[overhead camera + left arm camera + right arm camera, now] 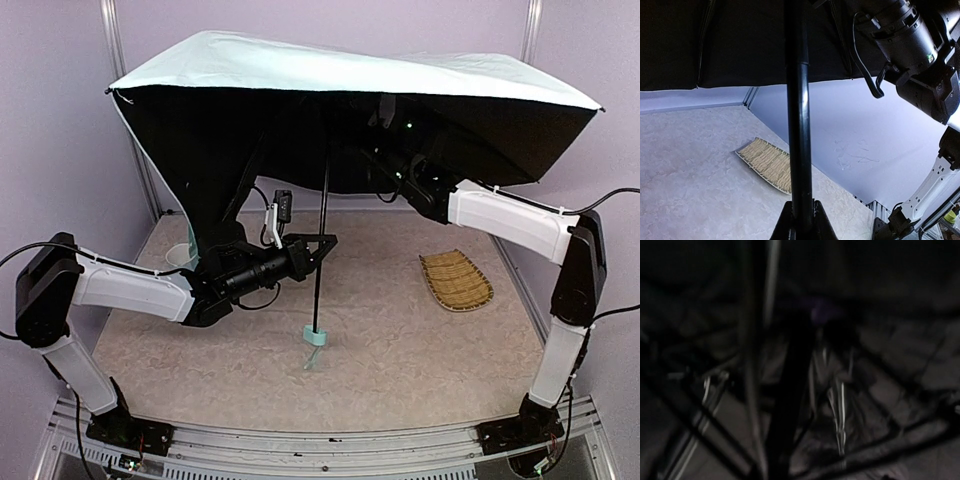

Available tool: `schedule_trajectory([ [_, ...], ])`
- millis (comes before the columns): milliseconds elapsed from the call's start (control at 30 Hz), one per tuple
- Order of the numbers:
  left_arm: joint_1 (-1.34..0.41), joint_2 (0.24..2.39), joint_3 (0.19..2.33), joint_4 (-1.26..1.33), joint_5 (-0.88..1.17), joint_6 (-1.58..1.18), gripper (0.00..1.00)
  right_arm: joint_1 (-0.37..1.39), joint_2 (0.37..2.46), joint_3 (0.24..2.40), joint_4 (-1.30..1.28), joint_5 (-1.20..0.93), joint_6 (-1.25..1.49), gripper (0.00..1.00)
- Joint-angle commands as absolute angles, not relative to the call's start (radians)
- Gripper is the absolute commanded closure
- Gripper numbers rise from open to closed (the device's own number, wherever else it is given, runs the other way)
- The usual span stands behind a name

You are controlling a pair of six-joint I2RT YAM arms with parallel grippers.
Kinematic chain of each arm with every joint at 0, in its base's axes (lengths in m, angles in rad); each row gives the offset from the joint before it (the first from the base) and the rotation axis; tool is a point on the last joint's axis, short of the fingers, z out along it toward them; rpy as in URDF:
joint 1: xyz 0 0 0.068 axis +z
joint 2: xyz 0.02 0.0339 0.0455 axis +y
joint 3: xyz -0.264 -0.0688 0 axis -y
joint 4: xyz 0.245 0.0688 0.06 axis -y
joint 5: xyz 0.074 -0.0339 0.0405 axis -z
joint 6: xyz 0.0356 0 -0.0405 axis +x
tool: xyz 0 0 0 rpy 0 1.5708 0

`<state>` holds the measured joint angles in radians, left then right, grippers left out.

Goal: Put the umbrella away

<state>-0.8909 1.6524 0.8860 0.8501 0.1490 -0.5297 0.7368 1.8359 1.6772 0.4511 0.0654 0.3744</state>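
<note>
Umbrella (350,70) stands open over the middle of the worktop (400,345). Its canopy is smooth pale mint-green fabric on top and matte black underneath, stretched into a wide, shallow, angular dome that tips down toward the left. The thin black shaft (325,200) is a straight, glossy tube in telescoping sections. A step in its width shows in the left wrist view (799,65). The long axis runs close to vertical, leaning slightly, with the canopy up and the pale green handle (315,338) down, its small blocky end hanging above the worktop.

The left end effector (325,243) is clenched on the shaft of the umbrella about halfway up. In the wrist view its two dark, wedge-shaped fingers (784,224) press against the tube from either side. The right end effector (386,112) reaches up under the canopy near the top of the shaft. It is lost in shadow, so I cannot tell whether it is clenched or released. Its own camera gives only a dark blur of thin metal ribs (840,410) and black fabric.

The worktop is pale and mottled like stone. A woven straw tray (456,280), flat, ribbed and rounded at the corners, lies well apart to the right of the handle.
</note>
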Motion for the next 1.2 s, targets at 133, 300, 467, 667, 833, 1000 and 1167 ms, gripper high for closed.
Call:
schedule_trajectory([
  [133,-0.897,1.628,0.912,0.960,0.153,-0.491,1.00,0.732,1.862,1.724,0.457,0.052,0.366,0.49],
  [300,-0.897,1.625,0.910,0.962,0.148,-0.487,1.00,0.732,1.860,1.715,0.439,0.034,0.373,0.42],
  [467,-0.897,1.624,0.911,0.963,0.151,-0.483,1.00,0.732,1.853,1.698,0.439,0.038,0.376,0.46],
  [667,-0.897,1.619,0.902,0.966,0.147,-0.484,1.00,0.728,1.851,1.706,0.427,0.026,0.364,0.73],
  [833,-0.885,1.592,0.884,0.974,0.158,-0.469,1.00,0.697,1.855,1.733,0.355,-0.125,0.354,0.87],
  [1000,-0.857,1.550,0.856,1.007,0.157,-0.433,1.00,0.706,1.878,1.725,0.250,-0.295,0.294,0.89],
  [1167,-0.810,1.513,0.854,1.042,0.158,-0.402,1.00,0.782,1.894,1.631,0.175,-0.309,0.155,0.86],
])
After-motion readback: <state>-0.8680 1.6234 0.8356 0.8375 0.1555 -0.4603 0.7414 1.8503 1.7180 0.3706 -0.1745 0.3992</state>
